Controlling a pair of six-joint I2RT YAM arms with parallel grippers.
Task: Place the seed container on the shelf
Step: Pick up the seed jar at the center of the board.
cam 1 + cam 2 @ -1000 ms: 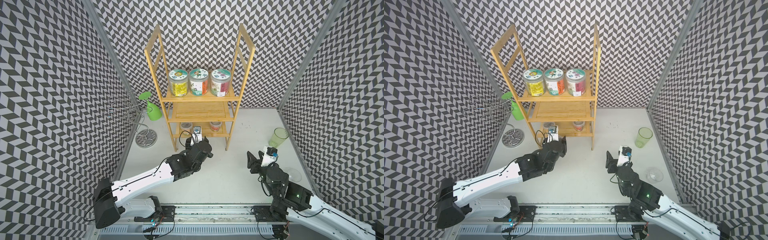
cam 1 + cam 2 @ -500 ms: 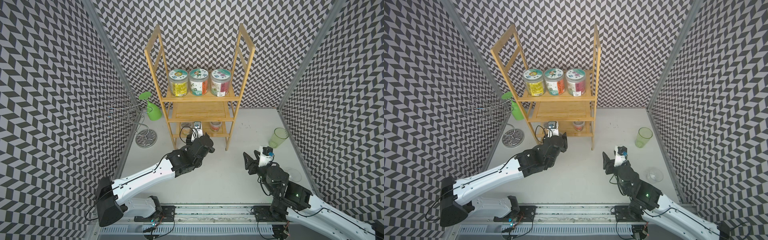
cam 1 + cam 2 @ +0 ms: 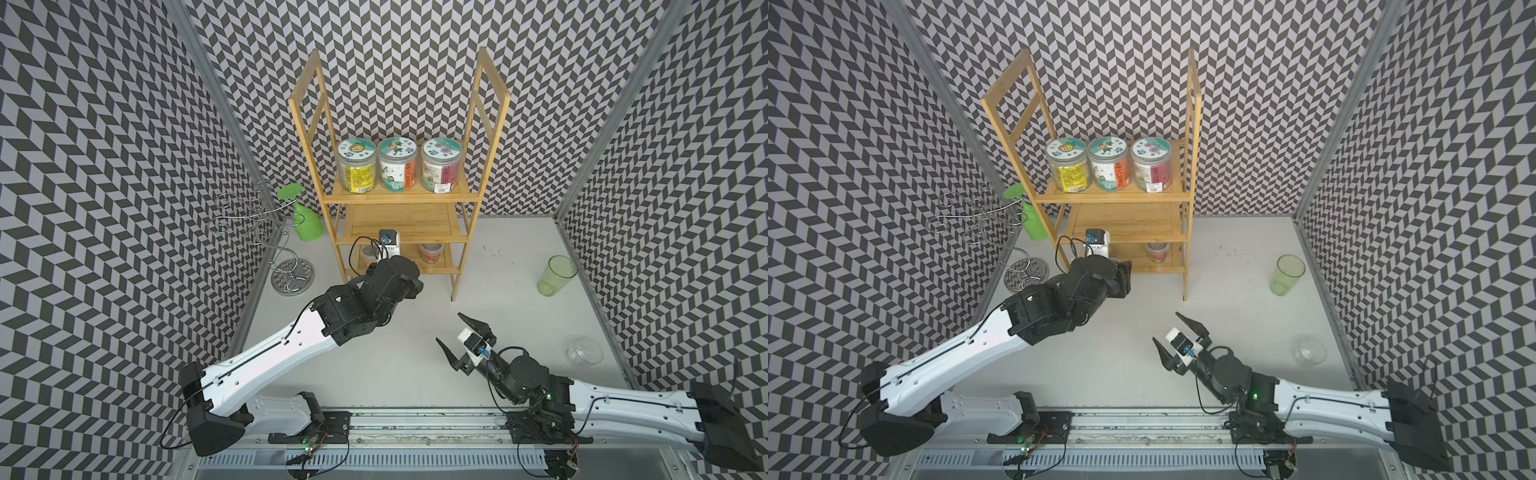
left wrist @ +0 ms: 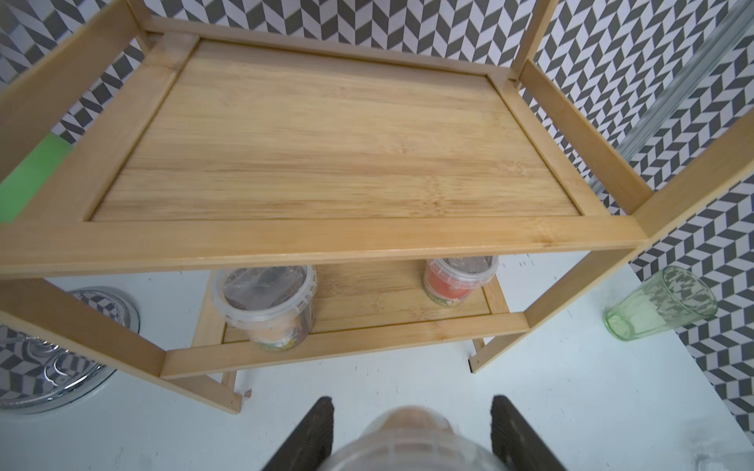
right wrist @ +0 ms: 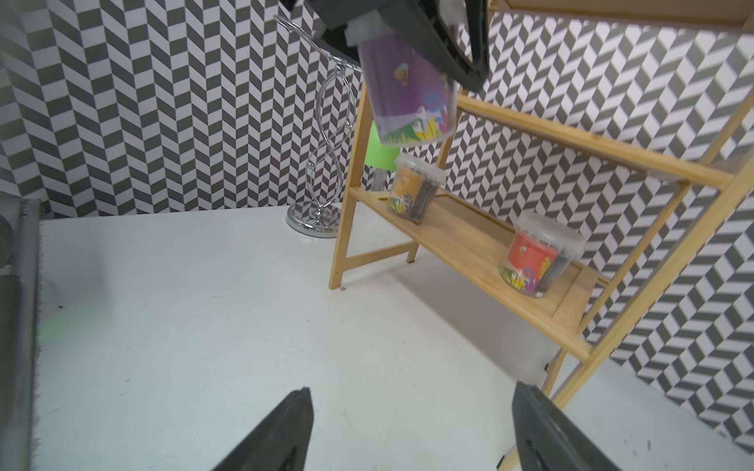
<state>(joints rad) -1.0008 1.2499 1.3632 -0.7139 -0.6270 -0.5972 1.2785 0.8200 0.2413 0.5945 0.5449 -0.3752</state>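
Observation:
The shelf (image 3: pixel 399 226) is a tall bamboo rack at the back of the table, also visible in a top view (image 3: pixel 1125 226). My left gripper (image 4: pixel 412 403) is shut on the seed container (image 5: pixel 408 93), a clear tub with a purple label. It hangs tilted just in front of the middle of the shelf, above the bottom tier. The left wrist view shows the tub as a blur (image 4: pixel 410 444) between the fingers, with the bare middle tier (image 4: pixel 326 134) ahead. My right gripper (image 3: pixel 449 345) stands open and empty over the front right of the table.
Three large jars (image 3: pixel 397 170) fill the top tier. Two small tubs, orange (image 4: pixel 265 301) and red (image 4: pixel 459 281), sit on the bottom tier. A silver wire stand (image 3: pixel 266 232) with a hanging green glass (image 3: pixel 305 220) is left of the shelf. A green tumbler (image 3: pixel 556 274) and a clear glass (image 3: pixel 584 351) are at the right.
My left arm has raised the seed container in front of the shelf. My right gripper has opened wider and drawn back toward the table's front.

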